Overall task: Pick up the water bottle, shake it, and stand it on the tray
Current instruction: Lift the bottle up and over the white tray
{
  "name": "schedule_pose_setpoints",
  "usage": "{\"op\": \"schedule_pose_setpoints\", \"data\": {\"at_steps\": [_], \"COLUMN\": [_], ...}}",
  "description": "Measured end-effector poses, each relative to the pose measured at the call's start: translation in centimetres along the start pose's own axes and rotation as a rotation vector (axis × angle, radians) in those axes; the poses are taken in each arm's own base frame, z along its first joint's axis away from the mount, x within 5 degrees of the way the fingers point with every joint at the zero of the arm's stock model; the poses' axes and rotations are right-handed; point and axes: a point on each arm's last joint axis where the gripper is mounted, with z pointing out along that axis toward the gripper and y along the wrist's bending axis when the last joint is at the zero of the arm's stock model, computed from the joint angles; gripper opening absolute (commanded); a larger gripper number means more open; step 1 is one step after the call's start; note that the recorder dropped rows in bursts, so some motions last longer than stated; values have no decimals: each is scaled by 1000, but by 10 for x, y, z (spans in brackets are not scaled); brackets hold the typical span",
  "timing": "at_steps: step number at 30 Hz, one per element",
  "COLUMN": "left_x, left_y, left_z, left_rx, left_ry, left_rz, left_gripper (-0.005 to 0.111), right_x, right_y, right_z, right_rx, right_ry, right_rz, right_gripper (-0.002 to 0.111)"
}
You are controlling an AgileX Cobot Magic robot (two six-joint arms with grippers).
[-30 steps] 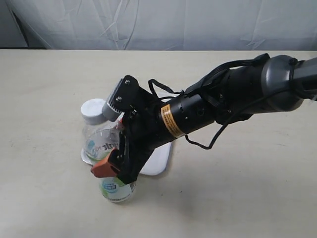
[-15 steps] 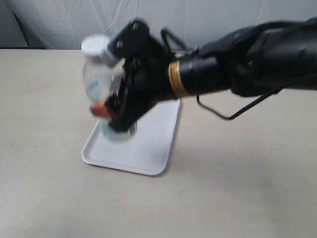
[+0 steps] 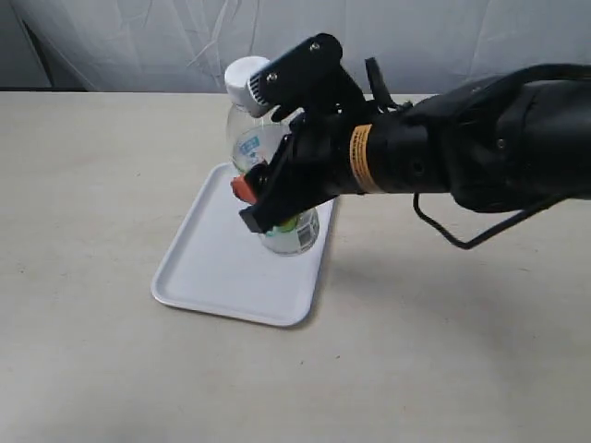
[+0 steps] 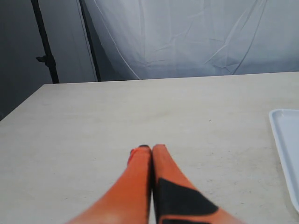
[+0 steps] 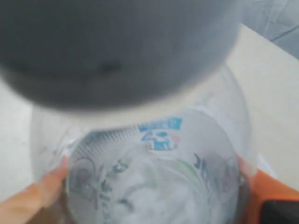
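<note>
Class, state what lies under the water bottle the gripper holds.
The tray lies beneath the water bottle. The right gripper covers part of the bottle's lower body; whether its base touches the tray is unclear.

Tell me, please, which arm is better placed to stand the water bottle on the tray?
Right: the right gripper holds the water bottle over the tray; the left gripper is shut and empty.
</note>
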Motion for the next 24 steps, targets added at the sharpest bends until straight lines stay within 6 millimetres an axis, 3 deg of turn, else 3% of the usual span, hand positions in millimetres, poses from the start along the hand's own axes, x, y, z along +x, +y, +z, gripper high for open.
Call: {"op": "schedule_pose_setpoints", "data": {"at_steps": [2,6,8,11,16,18,21,24], "left_x": [0,0,0,0,0,0,0,0], "left_y": [0,0,0,0,0,0,0,0], "left_z": [0,0,0,0,0,0,0,0], "left_rx": [0,0,0,0,0,0,0,0], "left_ry": [0,0,0,0,0,0,0,0], "left_rz": [0,0,0,0,0,0,0,0], "left_gripper": [0,0,0,0,0,0,0,0], "right_x": [-20,-80,-93,-82,-11,1,-16,-58], "right_y": [-2,-7,-7,-5,-1,1,2,1], "right_z": [-14,-70,-89,-83,-16,-8,-20,-57], "right_rx": [16,67,77,62,17,3,-21,-17], "right_ry": [-72,-309,-372,-337,-52,-8,-75,-242], "right_rz": [-9,-33,-36,5,87,95,90,67], "right_gripper": [-1,-1,-1,-1,-1,-1,-1,-1]}}
